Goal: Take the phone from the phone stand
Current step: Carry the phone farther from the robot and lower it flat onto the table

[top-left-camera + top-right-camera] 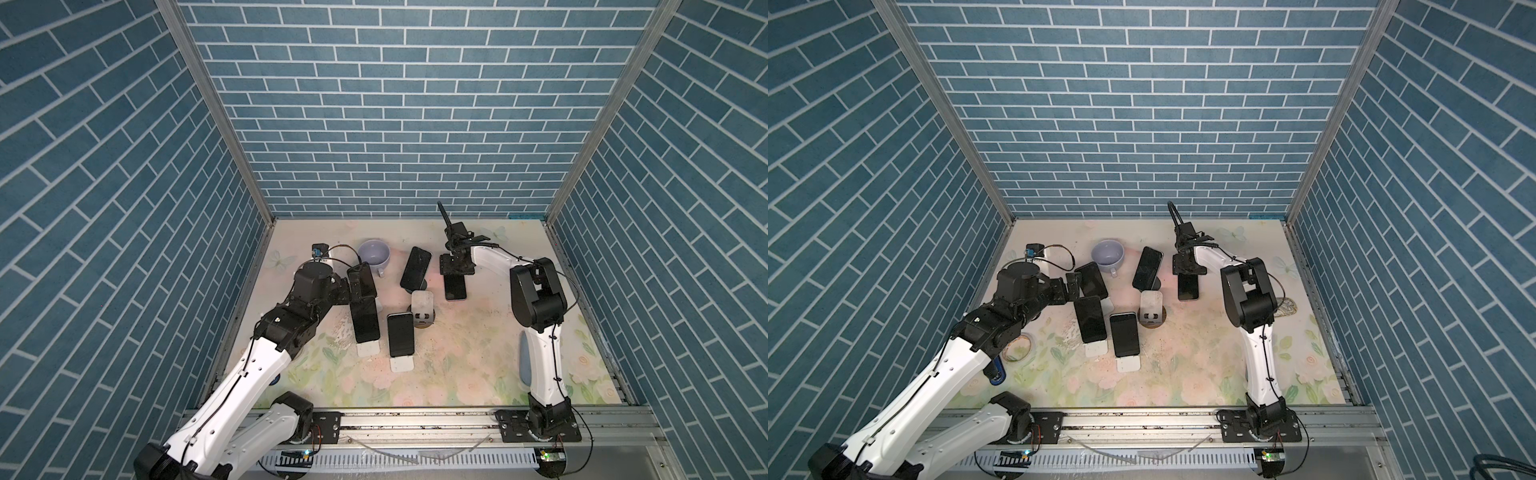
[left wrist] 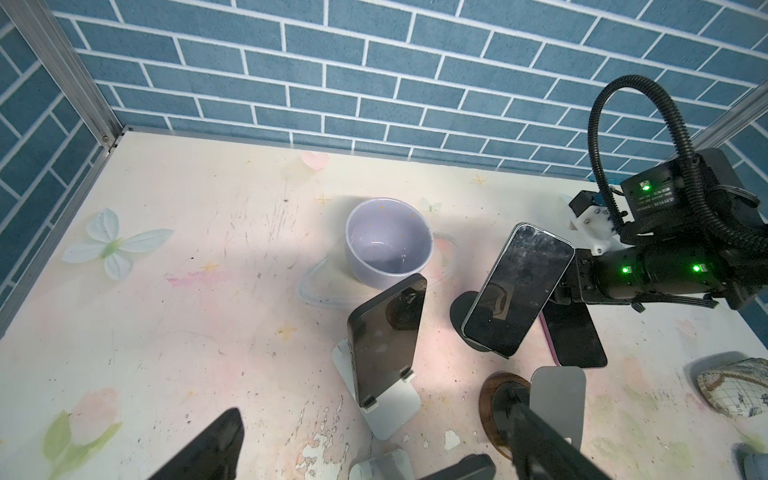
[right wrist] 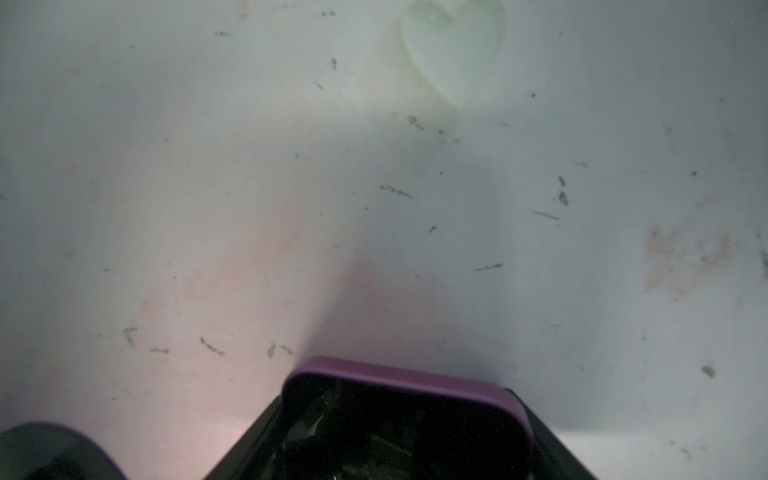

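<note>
Blue brick-print walls [image 1: 374,104] box in a scuffed floral tabletop [image 1: 478,353]. Right of the mug [image 1: 374,252], the right gripper [image 1: 456,274] clamps the purple-cased phone [image 3: 399,415] down by the tabletop. Front-left of the mug, the left gripper [image 1: 1074,287] gapes wide.

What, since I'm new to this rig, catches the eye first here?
A cluster of dark phones propped on stands fills the table's middle, a lilac cup just behind it. Right of them, the right gripper is shut on a purple-cased phone lying on the table.

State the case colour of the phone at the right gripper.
Purple phone case, clearest in the right wrist view.
</note>
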You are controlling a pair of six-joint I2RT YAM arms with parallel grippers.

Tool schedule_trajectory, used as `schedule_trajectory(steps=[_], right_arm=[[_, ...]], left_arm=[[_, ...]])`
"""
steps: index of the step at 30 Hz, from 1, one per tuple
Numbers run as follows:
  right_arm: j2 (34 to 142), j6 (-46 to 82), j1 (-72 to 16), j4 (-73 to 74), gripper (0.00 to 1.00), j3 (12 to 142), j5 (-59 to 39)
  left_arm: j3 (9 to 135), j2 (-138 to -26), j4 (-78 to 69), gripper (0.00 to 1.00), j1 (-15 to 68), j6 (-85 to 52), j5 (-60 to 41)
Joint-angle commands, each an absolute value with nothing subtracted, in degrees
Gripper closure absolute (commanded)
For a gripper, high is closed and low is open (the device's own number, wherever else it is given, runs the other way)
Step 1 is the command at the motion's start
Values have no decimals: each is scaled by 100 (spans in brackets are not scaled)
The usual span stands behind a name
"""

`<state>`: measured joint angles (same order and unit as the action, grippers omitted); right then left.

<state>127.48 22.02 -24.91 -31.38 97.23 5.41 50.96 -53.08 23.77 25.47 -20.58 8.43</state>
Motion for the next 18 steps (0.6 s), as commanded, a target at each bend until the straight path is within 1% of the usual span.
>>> schedule_trajectory(steps=[1,9,18], right_arm=[[13023,2265,-2470,-3210,50,9881,666],[12984,2460,-2470,-3059,43,9667,594],[12894,2540,-2468,-2931,40,9438,545]], left_arm=[[5036,-5253,2329,0,2584,-2031,809],[5036,-5216,2373,0,2584,-1978,879],[5021,-5230,2408,0,2584,-1857,815]])
